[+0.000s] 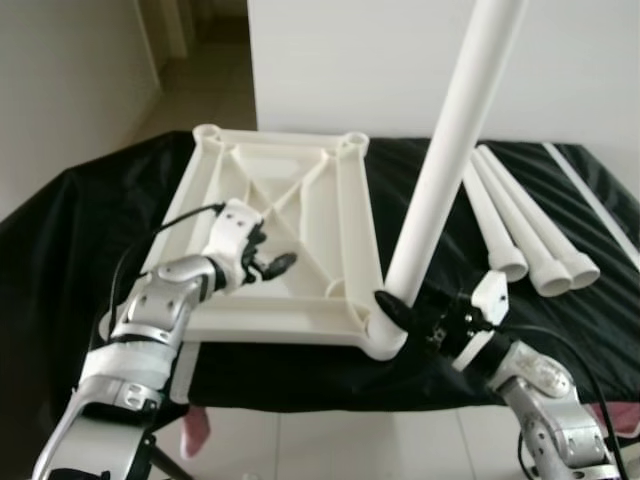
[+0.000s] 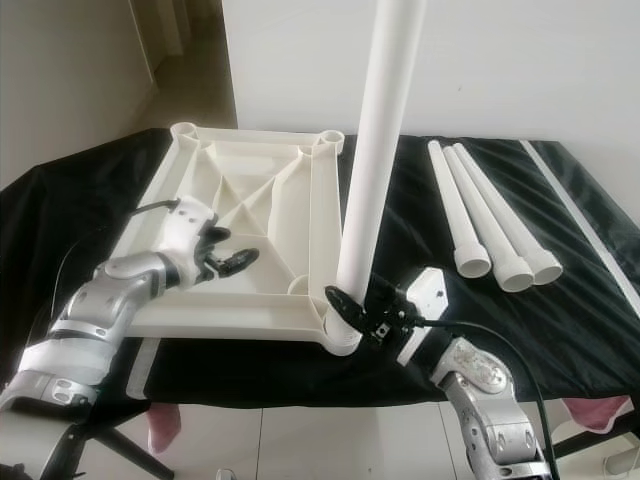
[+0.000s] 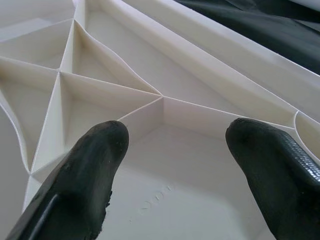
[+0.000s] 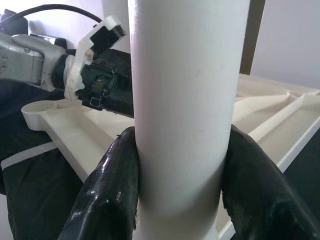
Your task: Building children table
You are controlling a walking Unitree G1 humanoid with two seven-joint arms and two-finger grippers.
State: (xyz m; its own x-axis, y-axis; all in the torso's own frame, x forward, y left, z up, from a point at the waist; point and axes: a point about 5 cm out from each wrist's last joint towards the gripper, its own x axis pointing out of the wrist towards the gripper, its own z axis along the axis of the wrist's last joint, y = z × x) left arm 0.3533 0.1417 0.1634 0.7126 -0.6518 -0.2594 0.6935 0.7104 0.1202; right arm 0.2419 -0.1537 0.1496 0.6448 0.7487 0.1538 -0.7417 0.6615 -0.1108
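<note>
Right tool grips smooth white tubular leg; ribbed tabletop beside.

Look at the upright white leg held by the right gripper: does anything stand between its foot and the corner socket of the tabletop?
Nothing visible does. The right gripper has its fingers shut on the leg, whose foot already sits at the corner socket of the upturned tabletop.

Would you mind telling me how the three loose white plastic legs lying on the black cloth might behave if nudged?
The three loose white plastic legs are round tubes, so they would probably roll sideways. They look hollow at the flared ends, likely light. Their smooth surface may slip on the black cloth.
</note>
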